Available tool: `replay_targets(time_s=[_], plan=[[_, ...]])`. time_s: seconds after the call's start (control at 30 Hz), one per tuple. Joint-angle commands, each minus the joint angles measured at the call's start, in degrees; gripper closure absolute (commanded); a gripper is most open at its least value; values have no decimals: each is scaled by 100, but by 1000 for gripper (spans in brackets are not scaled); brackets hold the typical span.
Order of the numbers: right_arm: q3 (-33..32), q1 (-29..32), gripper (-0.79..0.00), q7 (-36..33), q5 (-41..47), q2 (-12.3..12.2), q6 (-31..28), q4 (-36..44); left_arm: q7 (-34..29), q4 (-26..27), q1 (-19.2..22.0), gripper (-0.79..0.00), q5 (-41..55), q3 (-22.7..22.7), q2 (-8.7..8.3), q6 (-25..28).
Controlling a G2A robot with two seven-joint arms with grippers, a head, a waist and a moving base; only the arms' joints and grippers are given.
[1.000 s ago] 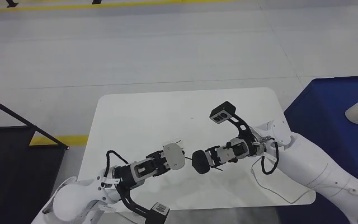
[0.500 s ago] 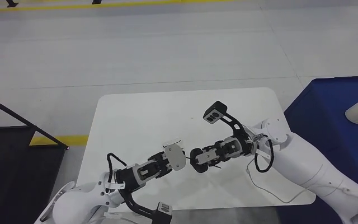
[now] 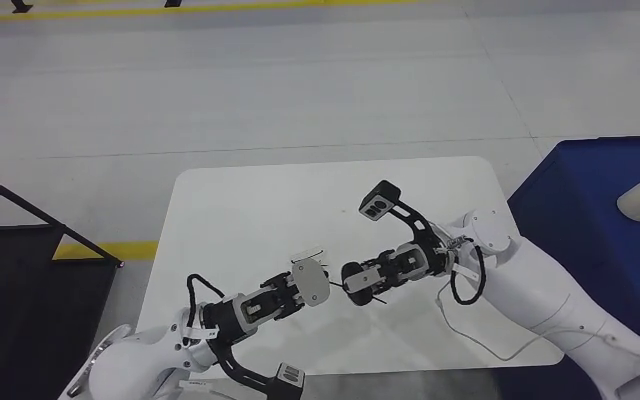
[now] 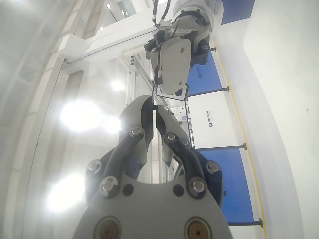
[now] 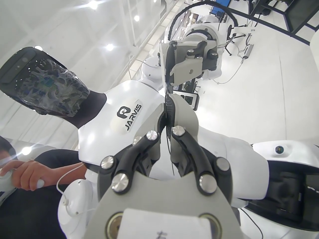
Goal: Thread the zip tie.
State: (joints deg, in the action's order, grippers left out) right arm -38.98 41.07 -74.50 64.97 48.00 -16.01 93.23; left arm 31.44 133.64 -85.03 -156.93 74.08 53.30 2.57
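A thin black zip tie [image 3: 334, 285] spans the short gap between both grippers, above the white table [image 3: 250, 210]. My left gripper [image 3: 312, 281], coming from the lower left, is shut on one end of it; in the left wrist view the fingertips [image 4: 147, 105] pinch the zip tie [image 4: 152, 93], which bends into a loop by the other gripper. My right gripper [image 3: 350, 284], coming from the right, faces it almost tip to tip. In the right wrist view my right gripper [image 5: 167, 100] is shut on the zip tie [image 5: 170, 150], whose strap runs back between its fingers.
A blue-covered surface [image 3: 590, 190] stands past the table's right edge. A thin white cable [image 3: 500, 345] lies on the table under the right arm. A dark frame [image 3: 40, 225] stands at the far left, off the table.
The right gripper has moved left toward the left gripper, so the gap between them has narrowed. The left gripper has shifted only slightly. The left stays shut; the right has closed.
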Motion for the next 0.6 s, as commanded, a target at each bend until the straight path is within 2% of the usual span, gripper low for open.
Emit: replay_targets(time_s=[0.0,0.17,0.23,0.37,0.57], plan=[[-41,11,0,-20,-32,27,58,-42,-34,29,11,-785,41,11,8,-48],[-220,19,0,-242,-7,59,340,-301,-98,81,-45,-785,219,158,21,-301],[-342,34,0,-486,73,50,463,-412,-63,11,-119,-785,573,199,35,-514],[-604,78,0,-1047,301,25,708,-527,-63,11,-119,-785,573,199,35,-514],[-675,112,0,-1078,438,28,716,-568,-63,11,-119,-785,573,199,35,-514]])
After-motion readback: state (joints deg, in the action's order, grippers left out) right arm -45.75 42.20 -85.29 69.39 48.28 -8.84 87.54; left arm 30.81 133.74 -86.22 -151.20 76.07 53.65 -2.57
